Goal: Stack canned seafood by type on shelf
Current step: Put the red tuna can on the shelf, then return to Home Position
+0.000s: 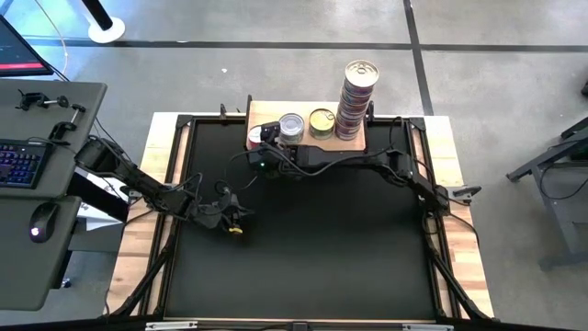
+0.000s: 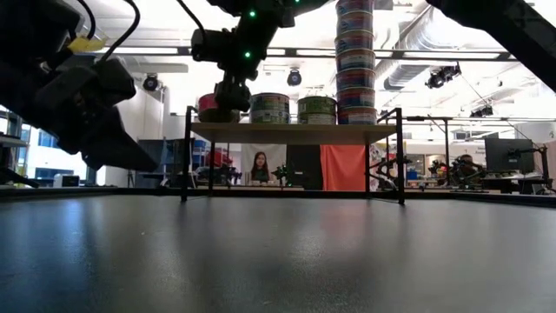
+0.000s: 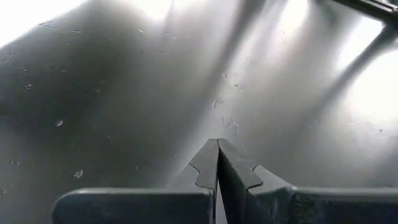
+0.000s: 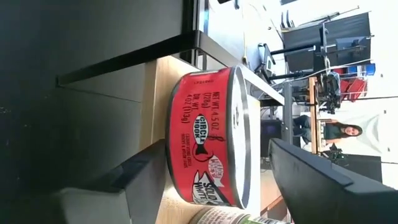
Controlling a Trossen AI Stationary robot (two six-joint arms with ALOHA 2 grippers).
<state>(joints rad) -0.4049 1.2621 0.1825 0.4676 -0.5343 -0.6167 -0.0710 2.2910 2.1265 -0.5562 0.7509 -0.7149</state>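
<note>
One red-labelled tin (image 4: pixel 208 140) set down on the shelf (image 1: pixel 266 112), right jaws released
Right gripper (image 1: pixel 257 138) straddles it, fingers clear of both sides; next it must back straight out. Left gripper (image 1: pixel 234 223), jaws clenched empty, waits over the tabletop (image 1: pixel 312 248)

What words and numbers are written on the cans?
"NET WT 4.5 OZ (128g)", on the red can on the shelf.
"DR. WT. 4 OZ (113g)", same can.
"CIRCLE HOOK", same can.
Its smaller print is too blurred to read.
Labels on the tall stack are too small.
</note>
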